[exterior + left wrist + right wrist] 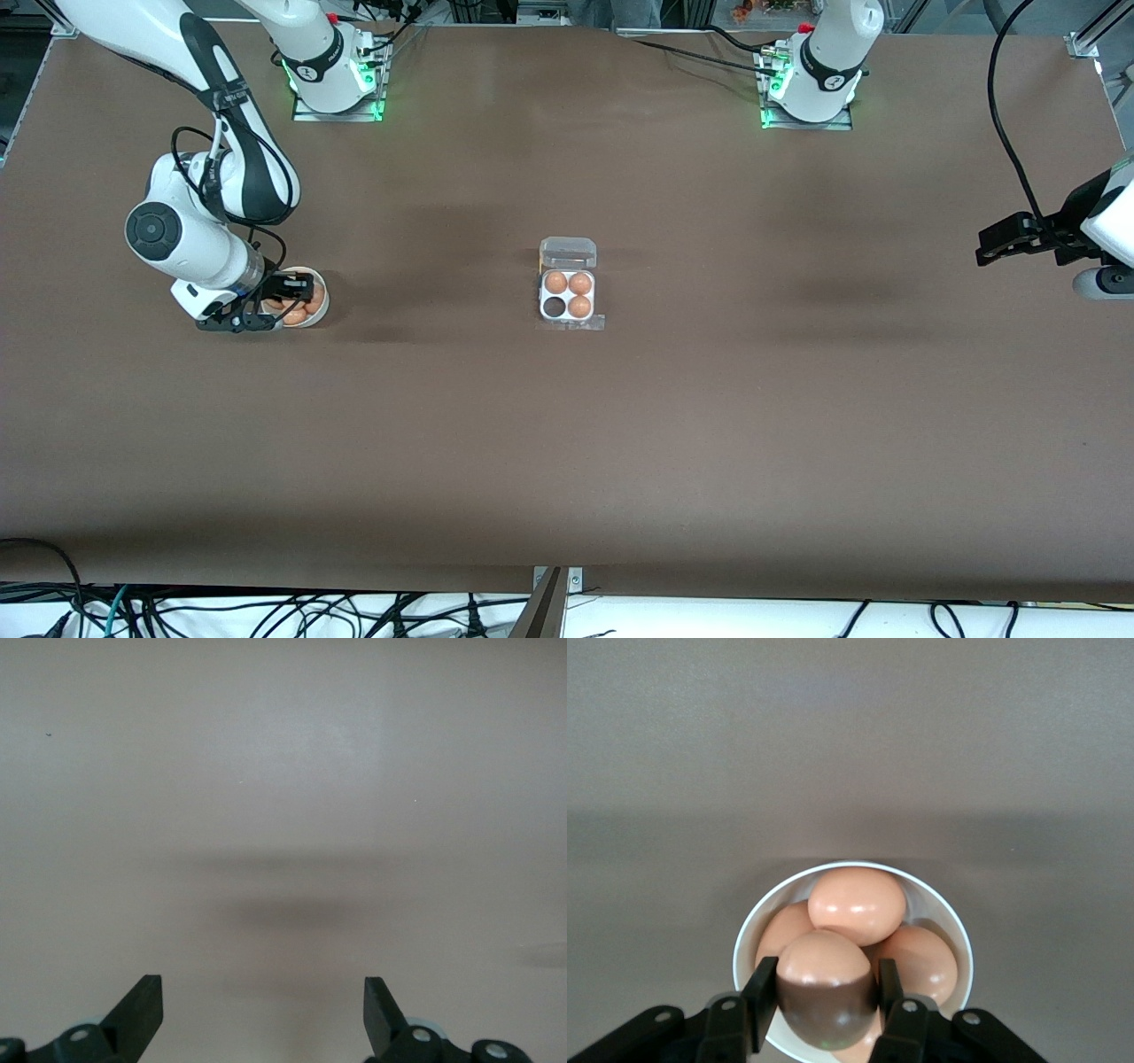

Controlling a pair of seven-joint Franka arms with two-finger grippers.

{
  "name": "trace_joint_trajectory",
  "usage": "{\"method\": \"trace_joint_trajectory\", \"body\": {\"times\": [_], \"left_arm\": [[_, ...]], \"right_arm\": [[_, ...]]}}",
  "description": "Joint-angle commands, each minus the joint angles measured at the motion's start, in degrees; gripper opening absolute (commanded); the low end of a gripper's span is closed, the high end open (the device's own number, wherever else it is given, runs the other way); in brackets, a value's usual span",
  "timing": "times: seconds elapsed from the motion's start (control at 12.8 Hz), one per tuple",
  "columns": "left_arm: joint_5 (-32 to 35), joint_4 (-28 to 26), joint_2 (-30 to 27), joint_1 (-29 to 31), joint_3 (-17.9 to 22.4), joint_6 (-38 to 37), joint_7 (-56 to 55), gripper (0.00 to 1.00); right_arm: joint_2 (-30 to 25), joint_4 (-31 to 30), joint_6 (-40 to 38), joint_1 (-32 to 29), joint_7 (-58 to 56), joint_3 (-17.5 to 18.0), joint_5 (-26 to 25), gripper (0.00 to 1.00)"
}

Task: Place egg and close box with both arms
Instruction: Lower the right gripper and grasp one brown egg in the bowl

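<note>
Both arms: glossy white shells w/ black joint bands. Right arm [213, 177] has a round black cap on its wrist joint and a thin black cable looping alongside the forearm. Left arm [828, 53] has a ringed logo on its base collar and a red fitting above it. Each base sits on a metal plate w/ green glow at the edges. Right claw [266, 310]: black, two flat fingers, silver screws at the knuckles. Left claw [997, 244]: black, wedge-shaped fingers [142, 1010], screws too, black cable arcing above.
</note>
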Motion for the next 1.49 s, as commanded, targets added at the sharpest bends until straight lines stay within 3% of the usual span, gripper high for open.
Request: {"method": "trace_joint_trajectory", "body": {"times": [0.0, 0.63, 1.41], "left_arm": [[-1.1, 0.8, 0.0, -0.1, 0.1, -0.4, -0.3, 1.0], [-1.1, 0.8, 0.0, -0.7, 0.0, -0.5, -0.2, 1.0], [-1.1, 0.8, 0.0, -0.6, 0.0, -0.5, -0.3, 1.0]], "right_arm": [[0.1, -0.5, 0.3, 0.1, -0.4, 0.2, 0.4, 0.47], [0.0, 0.6, -1.1, 0.4, -0.9, 0.4, 0.2, 0.26], [0.1, 12.1, -15.6, 2.2, -0.9, 1.1, 0.2, 0.25]]}}
